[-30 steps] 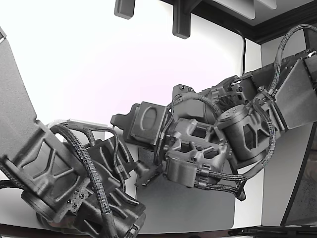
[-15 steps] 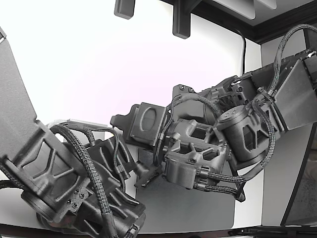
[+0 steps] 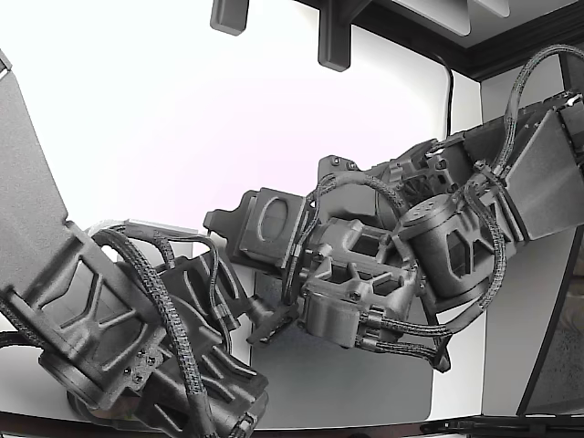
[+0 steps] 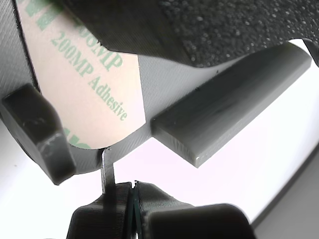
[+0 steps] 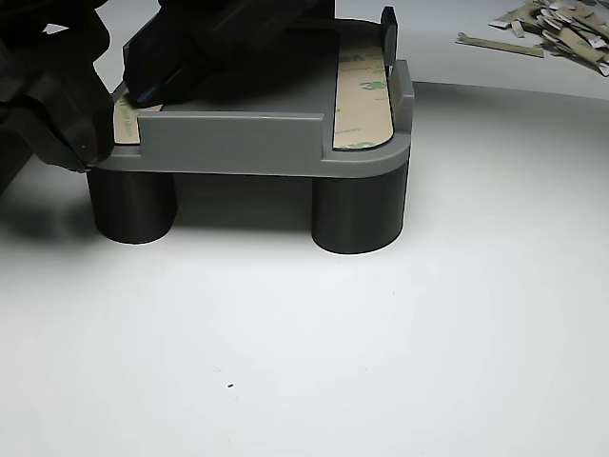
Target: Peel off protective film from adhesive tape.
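Observation:
In the wrist view, a strip of adhesive tape (image 4: pixel 84 84) lies flat on a grey part (image 4: pixel 149 74), under its tan protective film printed "200MP Adhesive". My gripper (image 4: pixel 132 196) is shut, its two dark fingers pressed together along a thin seam. A thin metal tip (image 4: pixel 106 167) rises from them to the part's edge, just under the film's rounded end. No film is lifted. The other view shows the grey part (image 5: pixel 238 143) on two dark round legs, one tape strip (image 5: pixel 365 100) still under its film and a second strip (image 5: pixel 125 118) half hidden under dark gripper bodies (image 5: pixel 67 105).
A raised grey rib (image 4: pixel 229 99) runs beside the tape. A dark blunt block (image 4: pixel 37 132) stands close to the strip's end. A pile of peeled film scraps (image 5: pixel 561 24) lies at the far right of the white table (image 5: pixel 333 362). Two cabled arms (image 3: pixel 383 265) crowd the exterior view.
Almost nothing: the arm on the exterior view's right has shifted by a few pixels, and the rest holds still.

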